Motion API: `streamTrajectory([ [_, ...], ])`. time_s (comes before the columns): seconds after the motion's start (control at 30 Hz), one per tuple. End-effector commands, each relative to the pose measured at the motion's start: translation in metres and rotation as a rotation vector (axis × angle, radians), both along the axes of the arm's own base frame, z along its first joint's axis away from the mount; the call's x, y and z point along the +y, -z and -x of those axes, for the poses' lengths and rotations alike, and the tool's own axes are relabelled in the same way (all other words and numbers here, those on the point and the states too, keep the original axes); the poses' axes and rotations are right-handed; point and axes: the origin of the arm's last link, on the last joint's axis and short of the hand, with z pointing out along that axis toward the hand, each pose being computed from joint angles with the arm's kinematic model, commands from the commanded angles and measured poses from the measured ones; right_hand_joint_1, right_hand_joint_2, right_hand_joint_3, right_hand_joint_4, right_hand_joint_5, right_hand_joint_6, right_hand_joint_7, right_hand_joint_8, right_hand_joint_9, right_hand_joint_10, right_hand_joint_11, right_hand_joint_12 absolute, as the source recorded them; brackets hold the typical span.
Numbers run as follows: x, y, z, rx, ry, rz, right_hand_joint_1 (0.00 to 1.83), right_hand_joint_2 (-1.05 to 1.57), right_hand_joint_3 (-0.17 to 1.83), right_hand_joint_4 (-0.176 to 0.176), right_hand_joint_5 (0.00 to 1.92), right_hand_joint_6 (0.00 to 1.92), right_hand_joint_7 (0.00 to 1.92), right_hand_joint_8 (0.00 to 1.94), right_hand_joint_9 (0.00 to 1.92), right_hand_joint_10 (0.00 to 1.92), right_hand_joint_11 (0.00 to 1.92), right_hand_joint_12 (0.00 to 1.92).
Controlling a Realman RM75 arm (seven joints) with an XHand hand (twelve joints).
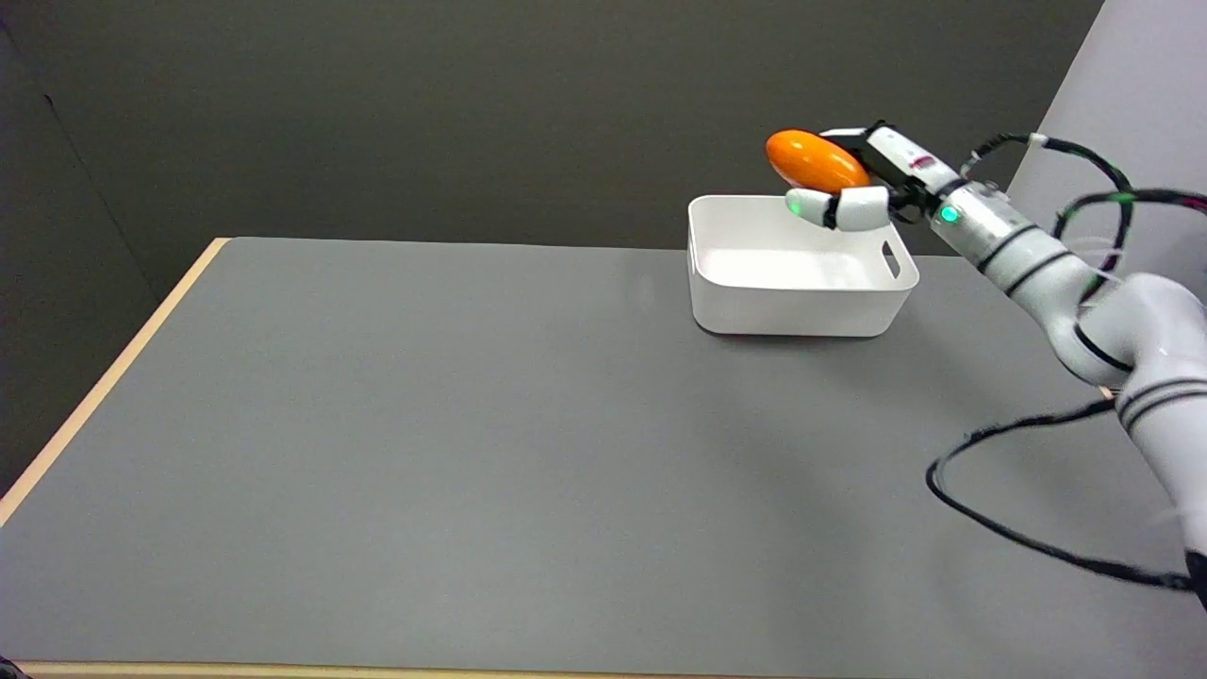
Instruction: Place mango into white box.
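An orange mango hangs in the air above the far right part of the white box. My right hand holds it from the right, one finger under the fruit and the rest behind it. The box stands on the grey table at the far right, its inside bare, with a handle slot in its right wall. The white right arm reaches in from the lower right.
The grey table has a pale wooden edge along its left and near sides. A black cable loops from the arm over the table's right side. A dark wall stands behind.
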Motion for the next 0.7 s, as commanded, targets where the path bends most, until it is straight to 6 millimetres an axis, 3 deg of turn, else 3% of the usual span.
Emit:
streamTrajectory([
  [0.03,-0.067,-0.014,-0.01,0.205,0.19,0.149,0.91,0.8,1.13,0.047,0.75,1.83,0.55,1.94,0.88,1.92,0.7,1.92],
  [0.27,-0.059,-0.031,0.011,0.258,0.271,0.231,0.91,0.8,1.12,0.038,0.75,1.84,0.48,1.94,0.79,1.92,0.57,1.92],
  [0.33,-0.054,-0.034,0.019,0.258,0.287,0.24,0.93,0.79,1.14,0.015,0.76,1.83,0.43,1.94,0.75,1.92,0.6,1.92],
  [0.53,-0.04,-0.036,0.034,0.23,0.305,0.256,0.92,0.81,1.1,0.025,0.75,1.82,0.41,1.94,0.73,1.92,0.51,1.92],
  [0.57,-0.038,-0.036,0.035,0.227,0.303,0.256,0.93,0.81,1.1,0.021,0.75,1.82,0.41,1.94,0.72,1.92,0.5,1.92],
  [0.63,-0.03,-0.036,0.04,0.211,0.296,0.256,0.97,0.78,1.09,-0.022,0.78,1.76,0.43,1.94,0.69,1.92,0.43,1.92],
  [0.7,-0.025,-0.033,0.045,0.203,0.295,0.247,0.99,0.8,0.99,-0.027,0.79,1.67,0.43,1.94,0.68,1.92,0.27,1.92],
])
